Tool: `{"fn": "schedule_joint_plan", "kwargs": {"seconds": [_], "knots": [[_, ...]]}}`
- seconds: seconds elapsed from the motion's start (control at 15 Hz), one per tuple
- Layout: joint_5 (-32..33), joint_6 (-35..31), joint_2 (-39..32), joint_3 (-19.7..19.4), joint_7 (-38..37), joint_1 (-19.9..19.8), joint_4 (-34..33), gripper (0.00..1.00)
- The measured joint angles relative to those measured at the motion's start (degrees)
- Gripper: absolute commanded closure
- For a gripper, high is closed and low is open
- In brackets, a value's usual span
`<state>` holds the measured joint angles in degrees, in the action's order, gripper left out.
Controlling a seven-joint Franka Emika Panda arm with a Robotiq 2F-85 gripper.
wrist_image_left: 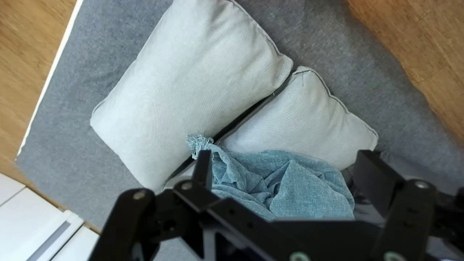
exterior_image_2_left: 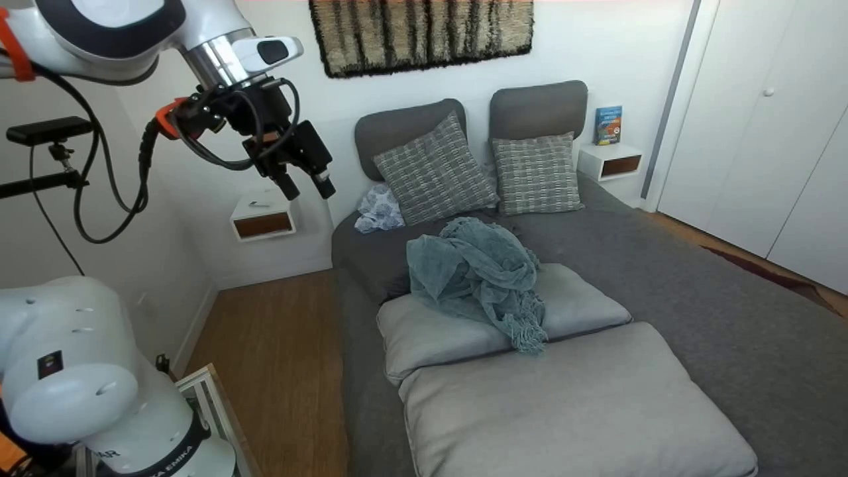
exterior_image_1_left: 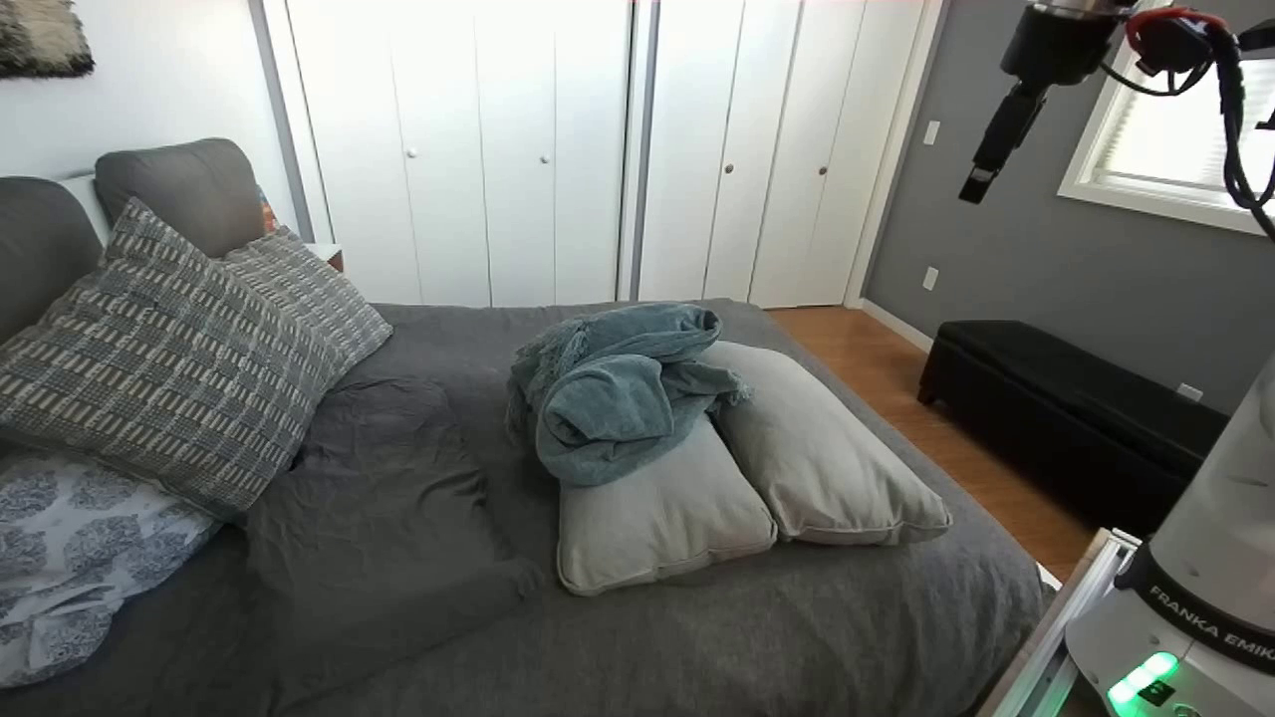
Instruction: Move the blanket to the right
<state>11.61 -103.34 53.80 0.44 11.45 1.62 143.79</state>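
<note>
We found the blue-green blanket (exterior_image_2_left: pixel 480 278) bunched in a loose heap, mostly on top of a pale cushion (exterior_image_2_left: pixel 582 301), its fringe (exterior_image_2_left: pixel 529 331) reaching the edge of a second cushion (exterior_image_2_left: pixel 570 404). The jaws hung well above it, spread wide with nothing held; in the wrist view they framed part of the cloth without touching it. We judged the task to be at the approach, with the grasp yet to be made.

We expected the blanket to handle as something soft and limp, light for its bulk, with enough nap that it would not slip readily. Nothing about it looked fragile, though a pinch on the fringe alone might have stretched it and left the heap behind. We favoured the thick, rounded fold (exterior_image_1_left: pixel 610 398) seen in an exterior view, taking several layers at once so that most of the weight came along. Too deep a bite, we thought, could have caught the pale cushion as well. Since the cloth would likely sag and unroll, a high lift seemed wise before any carry to the right, lest a loose end drag
</note>
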Motion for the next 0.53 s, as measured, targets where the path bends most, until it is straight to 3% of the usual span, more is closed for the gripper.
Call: {"fn": "schedule_joint_plan", "kwargs": {"seconds": [0.53], "knots": [[1.49, -11.55, -12.03, -8.28, 15.55, 3.05, -2.10, 0.00]]}}
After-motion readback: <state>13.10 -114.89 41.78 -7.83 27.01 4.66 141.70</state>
